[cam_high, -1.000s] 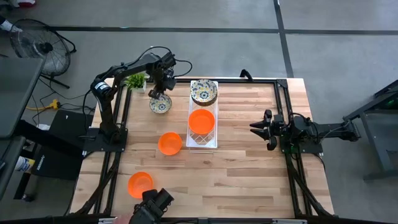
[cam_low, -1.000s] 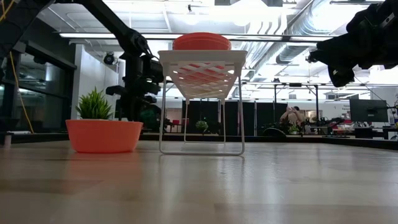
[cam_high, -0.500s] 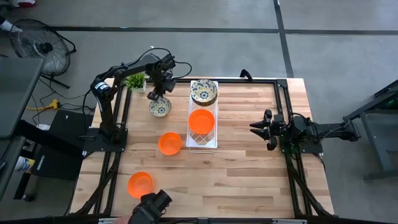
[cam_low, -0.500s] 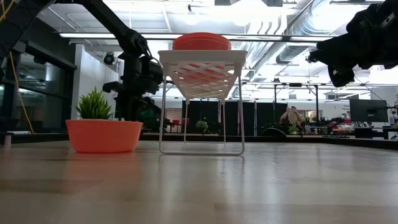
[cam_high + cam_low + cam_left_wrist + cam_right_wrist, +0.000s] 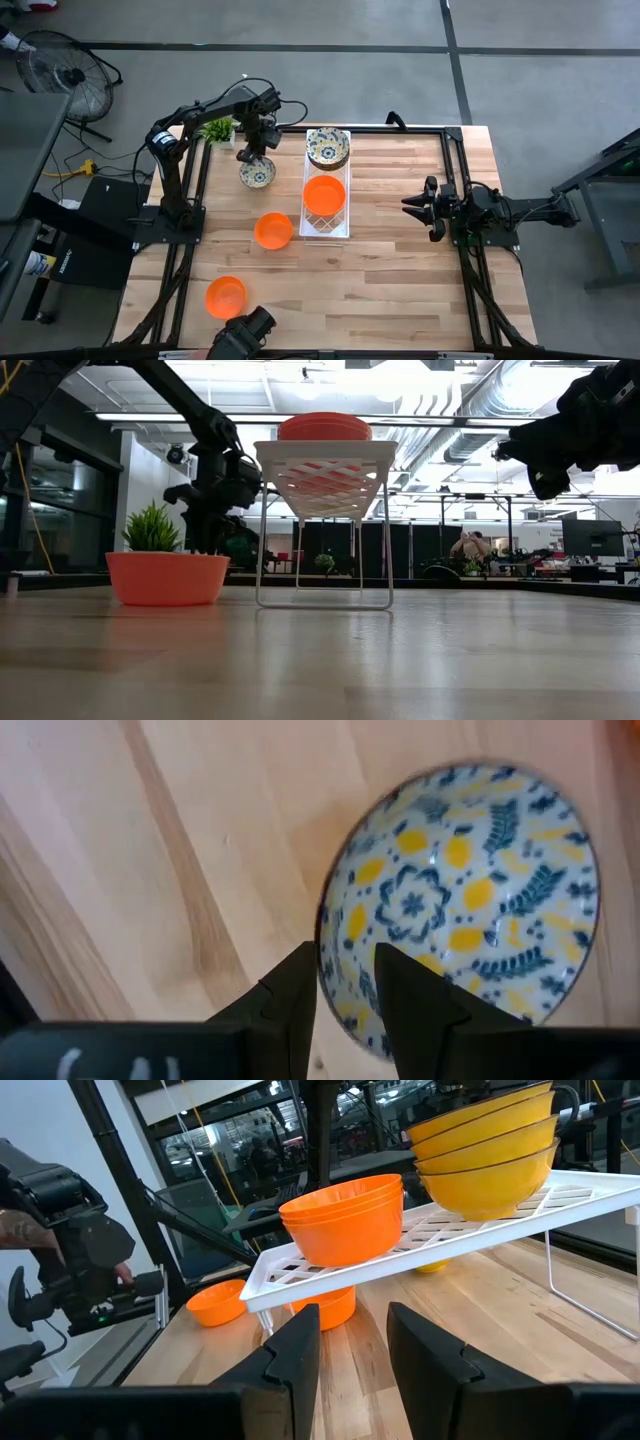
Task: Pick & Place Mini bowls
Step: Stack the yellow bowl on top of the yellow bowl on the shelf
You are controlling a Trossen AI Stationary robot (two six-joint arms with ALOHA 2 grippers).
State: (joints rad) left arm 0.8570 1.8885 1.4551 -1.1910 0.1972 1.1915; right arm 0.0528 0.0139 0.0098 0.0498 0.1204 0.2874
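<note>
A cream floral mini bowl (image 5: 258, 174) (image 5: 470, 890) sits on the table near the far left corner. My left gripper (image 5: 246, 155) (image 5: 345, 995) is above its edge, pointing down and open, with one finger outside the rim and one inside. A white wire rack (image 5: 340, 232) (image 5: 325, 460) carries a floral stack (image 5: 327, 148) and an orange stack (image 5: 324, 195). Two orange bowls (image 5: 273, 230) (image 5: 226, 296) rest on the table. My right gripper (image 5: 408, 205) (image 5: 353, 1350) hangs open to the right of the rack. My left gripper stands astride the floral bowl's rim (image 5: 325, 935), coming from above. The rim runs close by the outer finger (image 5: 290, 1005), and the other finger (image 5: 405, 1005) is over the inside. I cannot tell whether either finger touches it. The bowl rests on the table.
A small green potted plant (image 5: 218, 130) stands at the far left corner, beside the left arm. A black camera (image 5: 245, 335), held by a person's hand (image 5: 25, 1230), is at the near edge. Bare wood lies between the rack and my right gripper.
My left gripper has shifted a little toward the table's near edge and tipped slightly over the floral bowl. The bowl has shifted slightly the same way.
</note>
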